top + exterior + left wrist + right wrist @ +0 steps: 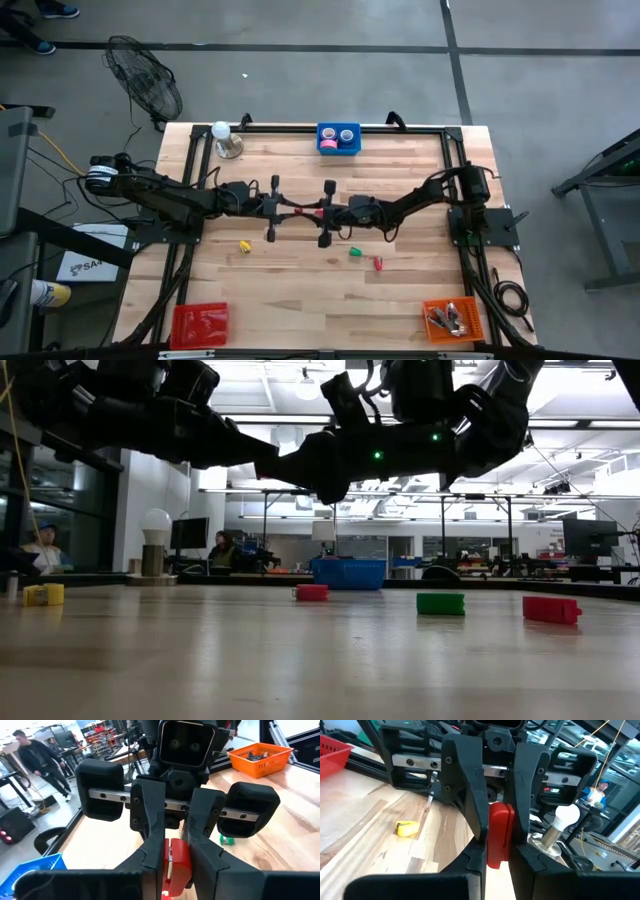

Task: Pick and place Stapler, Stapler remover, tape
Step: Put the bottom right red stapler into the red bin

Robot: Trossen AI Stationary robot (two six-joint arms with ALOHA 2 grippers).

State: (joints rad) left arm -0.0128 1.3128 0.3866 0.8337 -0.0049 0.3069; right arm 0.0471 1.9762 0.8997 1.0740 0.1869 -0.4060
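Two dark arms (300, 208) meet mid-table, barring passage; bare wooden tabletop (300, 300) lies open toward the near edge.

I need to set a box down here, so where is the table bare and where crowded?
Bare: the front strip between the red tray and orange tray; the back edge between the light bulb and blue bin. Crowded: mid-table, where left gripper and right gripper clamp a red item, with a yellow piece, a green piece and a red piece in front.

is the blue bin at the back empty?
No. In the high view the blue bin holds a pink tape roll and other pale ring-shaped items.
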